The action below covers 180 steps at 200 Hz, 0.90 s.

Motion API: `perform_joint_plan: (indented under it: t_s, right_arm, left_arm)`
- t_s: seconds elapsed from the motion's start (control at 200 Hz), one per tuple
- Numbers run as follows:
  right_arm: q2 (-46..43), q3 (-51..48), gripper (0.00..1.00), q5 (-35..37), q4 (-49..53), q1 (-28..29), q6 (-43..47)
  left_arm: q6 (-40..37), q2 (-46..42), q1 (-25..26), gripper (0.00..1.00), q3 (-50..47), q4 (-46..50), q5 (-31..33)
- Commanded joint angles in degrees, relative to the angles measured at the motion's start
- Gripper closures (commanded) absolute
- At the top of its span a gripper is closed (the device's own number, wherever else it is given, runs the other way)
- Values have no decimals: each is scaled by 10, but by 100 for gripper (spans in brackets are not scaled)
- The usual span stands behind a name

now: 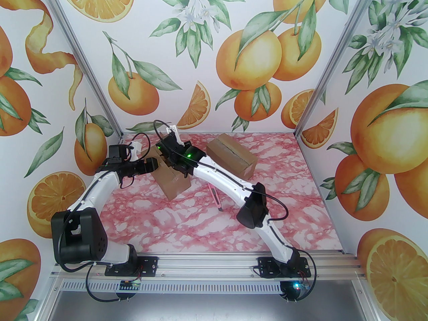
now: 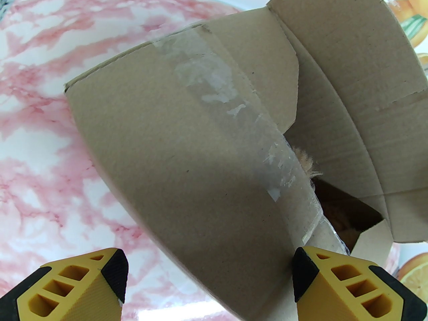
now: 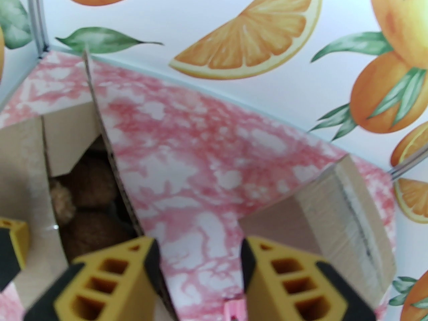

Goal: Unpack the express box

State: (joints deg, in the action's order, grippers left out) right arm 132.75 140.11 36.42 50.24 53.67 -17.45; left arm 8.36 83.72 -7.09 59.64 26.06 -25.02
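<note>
The table is pink marble; the walls show oranges. The left gripper is released at the box, the right gripper too.

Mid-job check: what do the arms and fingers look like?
The left arm and right arm have white shells, black joint housings and black cables running along them. A green light glows near the right wrist. The fingers are yellow wedges with rectangular cut-outs and black pads.
</note>
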Motion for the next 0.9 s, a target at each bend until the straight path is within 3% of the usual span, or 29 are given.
perform_joint_plan:
  t_s: [0.0,0.15,0.355,0.545,0.721,0.896]
  right_arm:
    - [-24,-37,56,-110,4,-38,-51]
    - [-39,-77,62,-205,-20,-67,-101]
    - [-49,-94,63,-226,-33,-76,-114]
    - [-65,-114,51,-278,-84,-74,-75]
    - [-65,-113,43,-263,-91,-62,-22]
    - [-70,-129,38,-184,-98,-31,80]
  left_arm:
    - [-28,17,-3,16,1,82,49]
    - [-25,16,-3,17,22,87,43]
    - [-21,18,-3,17,56,99,36]
    - [-7,18,0,17,80,108,29]
    - [37,16,0,17,106,134,43]
    - [87,-2,2,17,132,156,68]
